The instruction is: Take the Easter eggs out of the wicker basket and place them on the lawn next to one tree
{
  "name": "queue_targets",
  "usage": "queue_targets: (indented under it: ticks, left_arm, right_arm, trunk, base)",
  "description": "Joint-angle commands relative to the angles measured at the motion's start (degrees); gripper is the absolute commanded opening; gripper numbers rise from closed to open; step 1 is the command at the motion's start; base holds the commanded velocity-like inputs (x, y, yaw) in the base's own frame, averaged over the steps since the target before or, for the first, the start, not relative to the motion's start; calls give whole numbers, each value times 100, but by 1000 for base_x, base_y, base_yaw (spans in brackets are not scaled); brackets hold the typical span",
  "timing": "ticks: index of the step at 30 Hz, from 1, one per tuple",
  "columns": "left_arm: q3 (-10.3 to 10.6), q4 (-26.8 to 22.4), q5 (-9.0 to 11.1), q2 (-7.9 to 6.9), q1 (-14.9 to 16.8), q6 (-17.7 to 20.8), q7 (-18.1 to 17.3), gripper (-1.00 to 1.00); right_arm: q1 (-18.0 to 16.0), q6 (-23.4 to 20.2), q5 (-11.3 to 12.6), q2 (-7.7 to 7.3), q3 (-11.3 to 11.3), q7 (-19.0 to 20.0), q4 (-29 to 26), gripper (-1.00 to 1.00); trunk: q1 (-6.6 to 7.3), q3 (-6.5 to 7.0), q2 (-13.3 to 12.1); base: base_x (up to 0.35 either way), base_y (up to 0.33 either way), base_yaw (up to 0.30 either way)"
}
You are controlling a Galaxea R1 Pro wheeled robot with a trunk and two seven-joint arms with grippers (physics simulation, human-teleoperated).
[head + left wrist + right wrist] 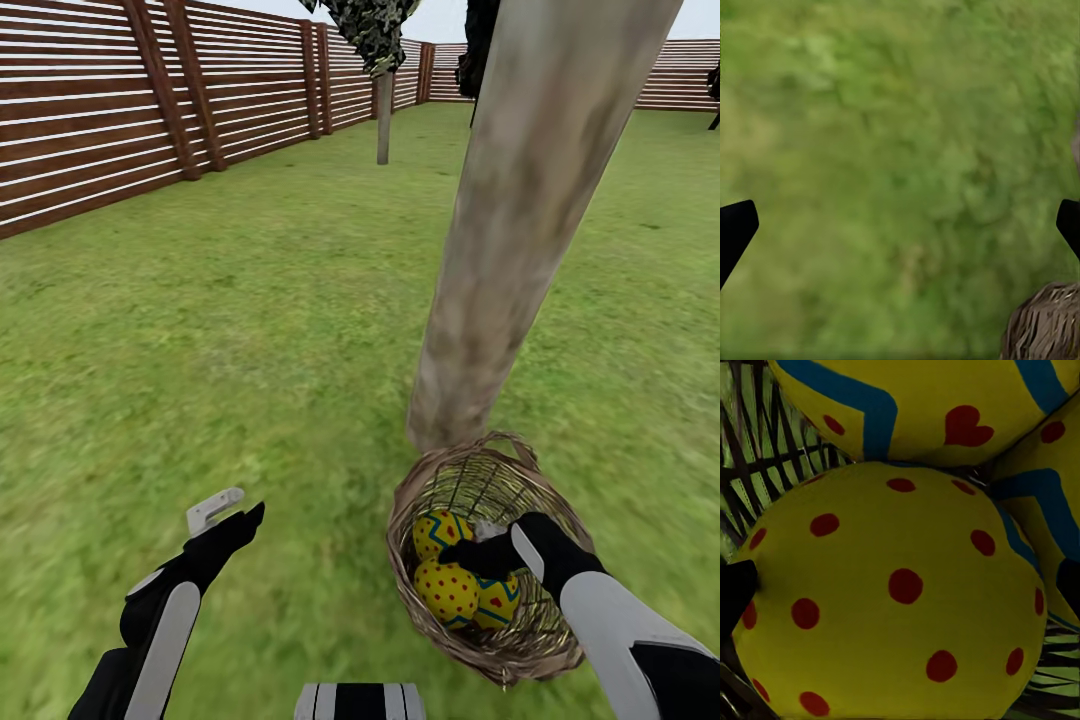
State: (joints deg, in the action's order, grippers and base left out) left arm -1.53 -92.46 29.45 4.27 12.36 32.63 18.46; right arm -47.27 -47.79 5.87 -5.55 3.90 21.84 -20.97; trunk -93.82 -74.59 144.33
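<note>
Inside the basket (485, 560), the right fingers (735, 592) are spread wide, one dark tip at each side of the red-dotted egg (889, 600), close against it but not clearly clamping it. In the head view the right gripper (465, 553) reaches into the basket's mouth from about 4 o'clock, its black wrist crossing the rim. All three eggs (465, 580) lie packed together at the basket's near side: the dotted one in front, a second with a blue zigzag (440, 530) at 11 o'clock of it, and a third (497, 603) at 3 o'clock, partly behind the wrist. In the right wrist view the eggs touch one another, with dark weave showing between them.

The basket is tilted, mouth turned toward the robot, on the lawn (250, 350) at the foot of the tree (530, 210), whose pale trunk rises just beyond the rim at 12 o'clock.

At 9 o'clock of the basket, well apart, the left gripper (232, 512) hangs over bare grass, its fingers (735, 229) apart with nothing between them. A fence (100, 120) bounds the lawn at 10 o'clock.
</note>
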Motion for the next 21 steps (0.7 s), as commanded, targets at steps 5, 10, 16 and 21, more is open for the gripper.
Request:
queue_targets:
  ticks: [5,10,16,21]
  left_arm:
    - [3,-9,61,3,3,22,43,100]
    - [3,-9,61,3,3,20,43,100]
    - [3,-9,61,3,3,23,43,100]
    - [3,-9,61,3,3,22,43,100]
  right_arm:
    - [-1,-38,20,4,6,343,-3,100]
    - [-1,-38,19,1,5,352,-3,100]
    - [-1,-38,19,1,5,347,-3,100]
    - [-1,-38,12,1,6,344,-3,100]
  trunk:
    - [1,-4,2]
    - [1,-4,2]
    - [-4,-49,4]
    - [-4,-49,4]
  base:
    - [0,0,0]
    - [0,0,0]
    - [0,0,0]
    - [0,0,0]
